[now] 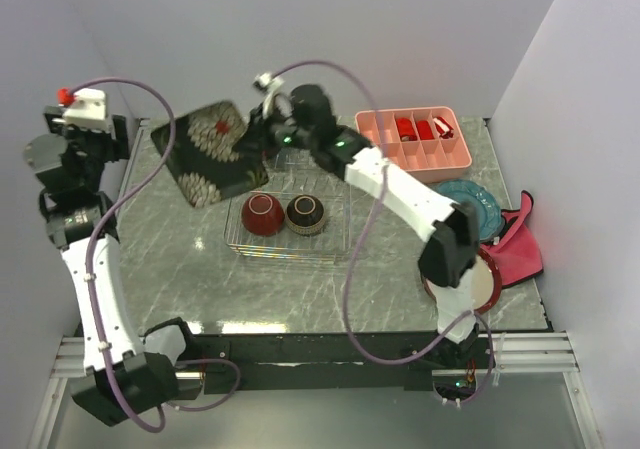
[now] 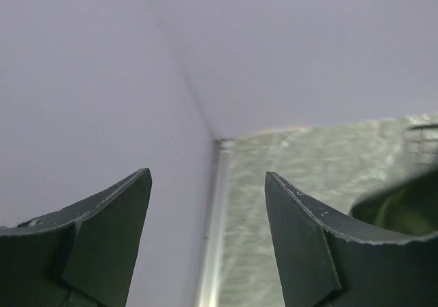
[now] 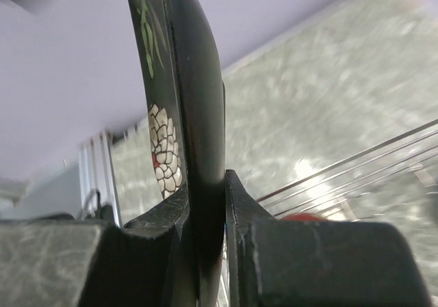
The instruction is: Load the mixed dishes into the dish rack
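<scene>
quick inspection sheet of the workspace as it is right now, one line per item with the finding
surface: green-grey marbled table, glare along the near edge
job's things: dish rack holds red bowl and small dark patterned bowl; black floral square plate held aloft near the rack's far-left corner; teal scalloped plate and red-rimmed cream plate at right; mug and glass not in view
clutter: pink tray with small red blocks; pink-red cloth beside the plates
grippers: right gripper shut on the square plate's edge; left gripper open, holding nothing
cables: purple cables loop off both arms
surroundings: plain pale walls on three sides
</scene>
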